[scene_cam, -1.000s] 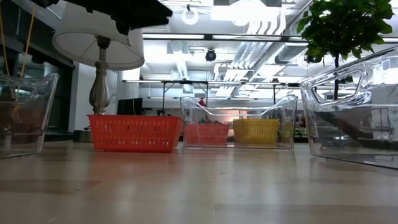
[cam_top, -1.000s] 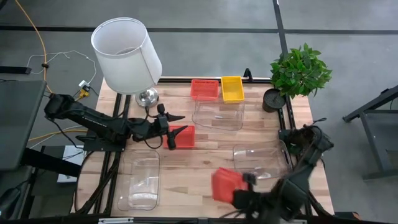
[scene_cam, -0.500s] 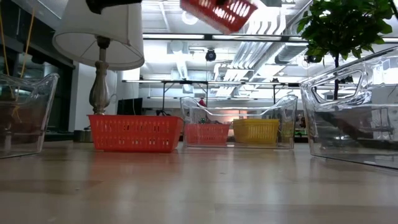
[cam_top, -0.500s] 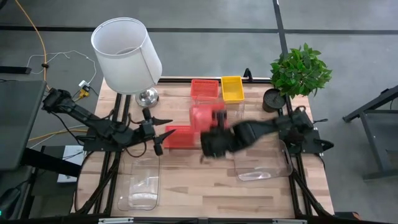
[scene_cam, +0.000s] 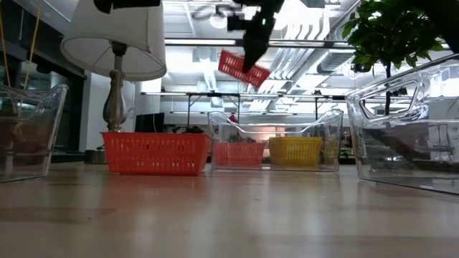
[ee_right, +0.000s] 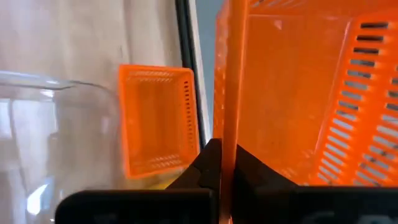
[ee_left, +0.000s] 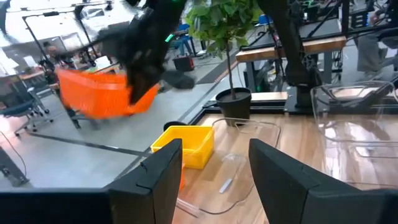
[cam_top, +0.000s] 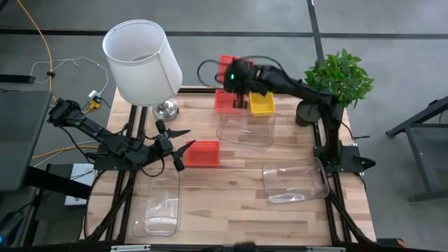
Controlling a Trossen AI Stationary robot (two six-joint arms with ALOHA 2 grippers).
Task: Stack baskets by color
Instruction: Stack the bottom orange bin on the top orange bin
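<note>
Baskets sit in several places on the wooden table (cam_top: 231,203). One red basket on the table (cam_top: 204,153) lies near the middle-left, just beside the left gripper (cam_top: 183,154), whose fingers stand apart around nothing, a little to that basket's left. At the far edge a second red basket (cam_top: 225,103) and a yellow basket (cam_top: 262,100) sit side by side, the yellow one to the right, just behind a clear tub (cam_top: 246,128). Two more clear tubs rest nearer the front: one at the front left (cam_top: 157,204) and one at the right (cam_top: 294,182).

The right gripper (cam_top: 236,73) reaches out over the far edge, pinching the rim of a raised red basket (scene_cam: 243,68). That basket hangs tilted in the air, well above the two baskets at the far edge. In the right wrist view its orange rim runs between the closed fingers, with the far red basket seen below.

A lamp (cam_top: 140,61) stands at the far left corner, and a potted plant (cam_top: 337,78) at the far right.
</note>
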